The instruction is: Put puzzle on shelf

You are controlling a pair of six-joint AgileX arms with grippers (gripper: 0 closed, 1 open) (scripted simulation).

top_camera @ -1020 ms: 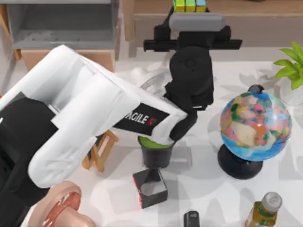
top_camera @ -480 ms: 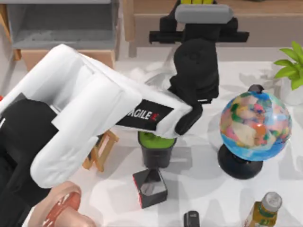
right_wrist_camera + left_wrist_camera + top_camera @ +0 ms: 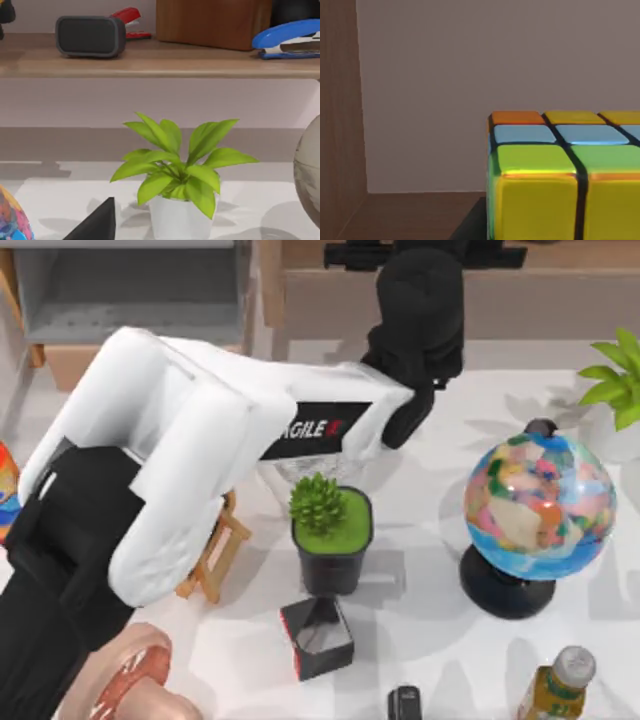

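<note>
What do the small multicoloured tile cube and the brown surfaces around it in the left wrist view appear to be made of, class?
The small cube of yellow, green, blue and orange tiles looks like glossy plastic: bright highlights run along its rounded tile edges. The brown upright board beside it looks like matt wood, with faint vertical grain. The plain taupe back panel shows no grain, perhaps painted board.

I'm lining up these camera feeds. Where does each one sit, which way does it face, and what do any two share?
Top view: above the table, looking down; the left arm reaches to the shelf.
Left wrist view: on the left arm, facing the shelf's taupe panel, the puzzle close up.
Right wrist view: on the right arm, facing a white-potted plant under a shelf board.
Shared: that plant and the globe show in the top and right wrist views.
</note>
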